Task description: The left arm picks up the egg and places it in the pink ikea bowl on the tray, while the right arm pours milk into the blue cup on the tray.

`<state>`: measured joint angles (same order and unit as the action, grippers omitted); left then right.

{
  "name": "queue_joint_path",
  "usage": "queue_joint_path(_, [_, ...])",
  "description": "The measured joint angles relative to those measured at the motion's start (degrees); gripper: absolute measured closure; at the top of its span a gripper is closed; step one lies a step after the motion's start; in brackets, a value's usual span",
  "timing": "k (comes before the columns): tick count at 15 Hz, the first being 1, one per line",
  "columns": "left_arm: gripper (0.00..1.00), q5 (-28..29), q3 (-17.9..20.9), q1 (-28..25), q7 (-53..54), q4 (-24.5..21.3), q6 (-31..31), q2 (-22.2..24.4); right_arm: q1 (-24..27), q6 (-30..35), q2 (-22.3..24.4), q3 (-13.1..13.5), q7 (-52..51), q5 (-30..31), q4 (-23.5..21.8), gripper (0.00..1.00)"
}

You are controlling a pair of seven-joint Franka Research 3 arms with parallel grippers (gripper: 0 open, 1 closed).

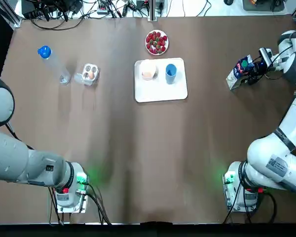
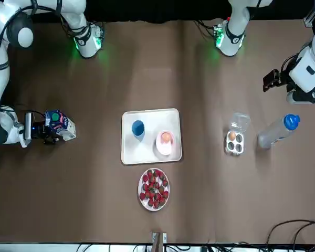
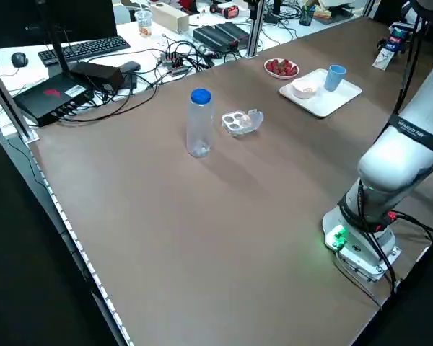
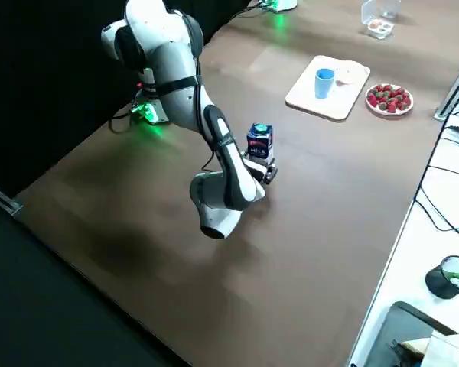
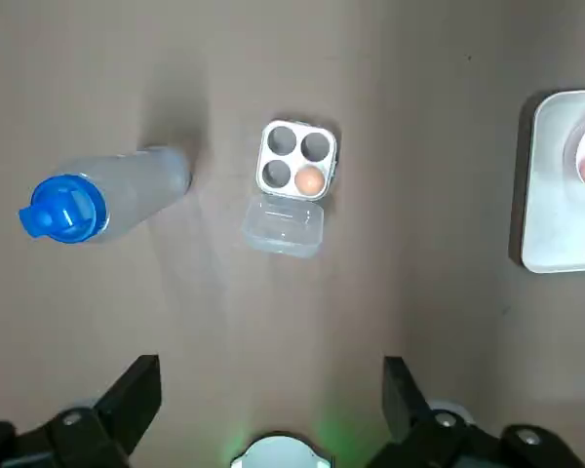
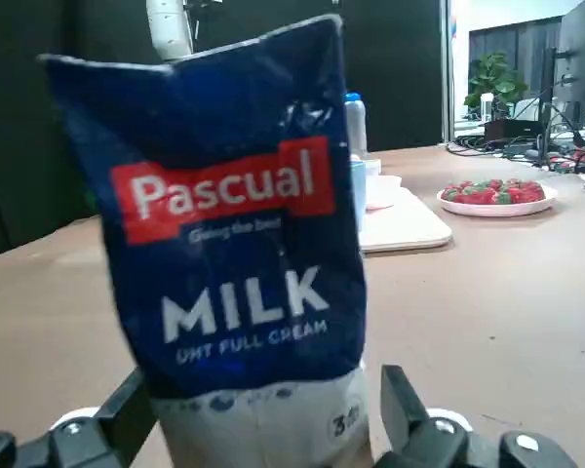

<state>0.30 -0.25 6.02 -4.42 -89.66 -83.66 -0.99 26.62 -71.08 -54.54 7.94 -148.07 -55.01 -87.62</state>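
A blue Pascual milk carton (image 6: 239, 244) stands between the right hand's (image 1: 245, 68) wide-spread fingers, at three o'clock from the white tray (image 1: 180, 94). The left hand (image 5: 273, 395), equally wide, hovers well apart from the brown egg (image 1: 148, 74) in the pink bowl (image 1: 142, 69).

left arm (image 1: 19, 163) bent, wrist raised high; left gripper (image 5: 271, 390) faces straight down, fingers (image 5: 136, 385) spread wide.
right arm (image 1: 278, 158) stretched outward, wrist low and level; right gripper (image 6: 265, 385) horizontal, jaws parted wide.
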Motion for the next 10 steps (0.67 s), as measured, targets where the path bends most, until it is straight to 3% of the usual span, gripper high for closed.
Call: queue_joint_path(10, [0.00,0.0,0.0,0.0,0.0,0.0,0.0,0.0,2.4,0.0,0.0,0.4,0.0,0.0,2.4,0.00])
